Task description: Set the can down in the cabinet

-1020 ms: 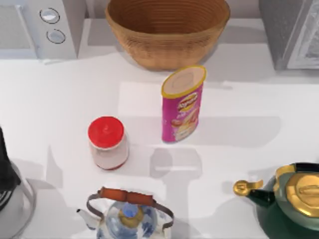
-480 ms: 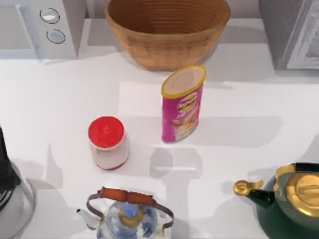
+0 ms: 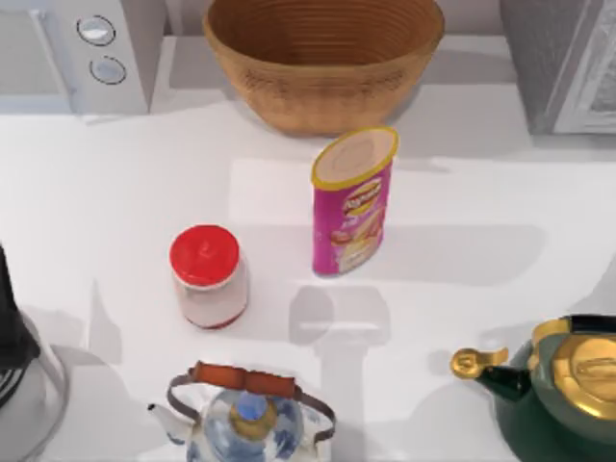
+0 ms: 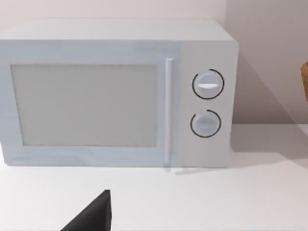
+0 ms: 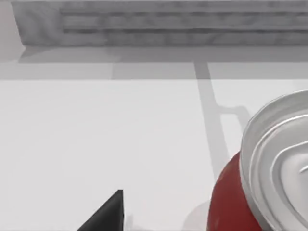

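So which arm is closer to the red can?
Right. The right arm's wrist camera sees the red can close up, just ahead; the left arm's faces the microwave at the table's far left corner.

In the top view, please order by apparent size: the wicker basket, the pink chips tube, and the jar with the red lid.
1. wicker basket, clearly the largest, though its far rim is cut off by the picture edge.
2. pink chips tube.
3. jar with the red lid, a little smaller than the tube; the tube's height brings it nearer the camera.

Open tabletop [image 3: 481,192] between chips tube [image 3: 352,202], basket [image 3: 322,58] and green teapot [image 3: 563,390].
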Robot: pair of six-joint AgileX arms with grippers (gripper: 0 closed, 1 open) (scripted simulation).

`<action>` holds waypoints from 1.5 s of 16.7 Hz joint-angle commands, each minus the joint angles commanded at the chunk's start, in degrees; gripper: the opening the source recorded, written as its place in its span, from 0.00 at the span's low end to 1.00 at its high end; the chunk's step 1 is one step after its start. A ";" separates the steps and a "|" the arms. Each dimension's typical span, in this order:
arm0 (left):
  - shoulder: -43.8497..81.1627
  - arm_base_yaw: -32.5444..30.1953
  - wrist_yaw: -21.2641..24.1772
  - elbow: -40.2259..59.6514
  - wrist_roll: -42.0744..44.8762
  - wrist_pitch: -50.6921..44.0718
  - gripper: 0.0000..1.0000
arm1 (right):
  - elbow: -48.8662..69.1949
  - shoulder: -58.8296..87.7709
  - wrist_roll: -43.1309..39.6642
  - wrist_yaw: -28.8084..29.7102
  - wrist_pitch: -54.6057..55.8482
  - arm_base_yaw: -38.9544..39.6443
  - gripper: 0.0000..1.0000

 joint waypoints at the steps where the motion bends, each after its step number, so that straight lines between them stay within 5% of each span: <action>1: 0.00 0.00 0.00 0.00 0.00 0.00 1.00 | 0.00 0.00 0.00 0.00 0.00 0.00 0.70; 10: 0.00 0.00 0.00 0.00 0.00 0.00 1.00 | 0.00 0.00 0.00 0.00 0.00 0.00 0.02; 21: 0.00 0.00 0.00 0.00 0.00 0.00 1.00 | 0.16 -0.80 0.06 0.04 -0.70 -0.12 0.00; 25: 0.00 0.00 0.00 0.00 0.00 0.00 1.00 | 1.93 -8.18 0.19 0.01 -9.08 -0.22 0.00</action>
